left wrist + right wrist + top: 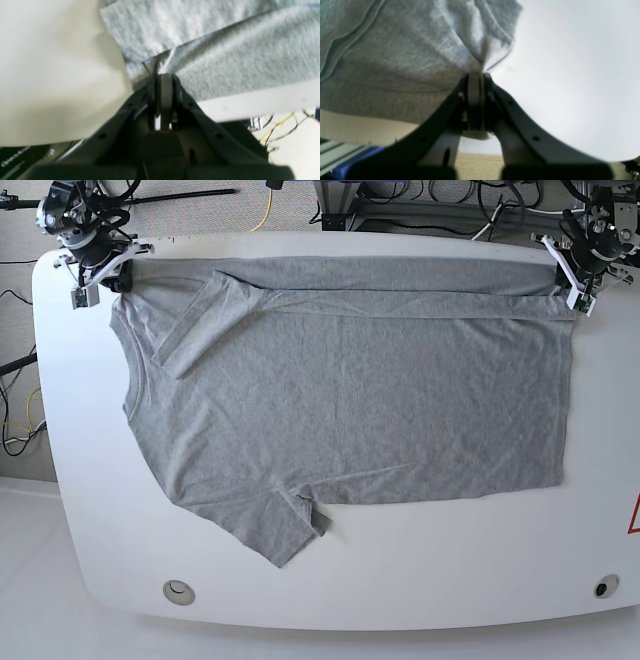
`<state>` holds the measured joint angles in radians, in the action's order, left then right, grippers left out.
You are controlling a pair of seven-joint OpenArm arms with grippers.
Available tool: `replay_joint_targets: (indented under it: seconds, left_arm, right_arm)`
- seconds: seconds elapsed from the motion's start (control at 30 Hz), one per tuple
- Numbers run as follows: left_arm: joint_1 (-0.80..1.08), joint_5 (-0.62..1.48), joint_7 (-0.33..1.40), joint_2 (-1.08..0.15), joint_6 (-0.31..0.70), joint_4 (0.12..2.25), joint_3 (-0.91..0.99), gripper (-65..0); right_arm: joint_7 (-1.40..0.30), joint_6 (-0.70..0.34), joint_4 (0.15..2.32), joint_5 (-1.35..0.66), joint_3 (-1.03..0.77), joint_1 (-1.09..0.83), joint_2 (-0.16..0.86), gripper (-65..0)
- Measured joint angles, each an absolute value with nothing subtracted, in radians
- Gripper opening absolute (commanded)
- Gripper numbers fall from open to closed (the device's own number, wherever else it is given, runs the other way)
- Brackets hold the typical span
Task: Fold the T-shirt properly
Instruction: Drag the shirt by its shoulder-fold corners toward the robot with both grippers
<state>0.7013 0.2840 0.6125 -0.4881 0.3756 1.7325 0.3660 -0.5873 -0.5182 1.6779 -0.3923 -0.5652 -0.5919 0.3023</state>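
The white bench (330, 580) with rounded corners fills most of the base view. The heather-grey T-shirt (350, 410) lies spread plain side up across its middle, neck toward 9 o'clock and hem toward 3 o'clock. Its 12 o'clock edge is folded over in a narrow band, with one sleeve doubled onto the body at about 10 o'clock; the other sleeve lies flat at 7 o'clock. The right end effector (475, 75) is clamped on the cloth at the 10 o'clock corner. The left end effector (163, 75) pinches the folded edge at the 2 o'clock corner.
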Motion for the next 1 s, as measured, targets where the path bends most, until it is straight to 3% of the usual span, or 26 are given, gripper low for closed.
replay_joint_targets:
  seconds: [0.37, 1.0]
  left_arm:
    - [0.749, 0.278, 0.603, -0.496, 0.375, 1.742, 0.364, -65.0]
    - [0.761, 0.266, 0.609, -0.507, 0.375, 1.747, 0.365, -65.0]
  right_arm:
    - [-0.599, -0.521, 1.783, -0.389, -0.559, -0.696, 0.268, -65.0]
    - [-0.603, -0.524, 1.777, -0.367, -0.564, -0.733, 0.252, -65.0]
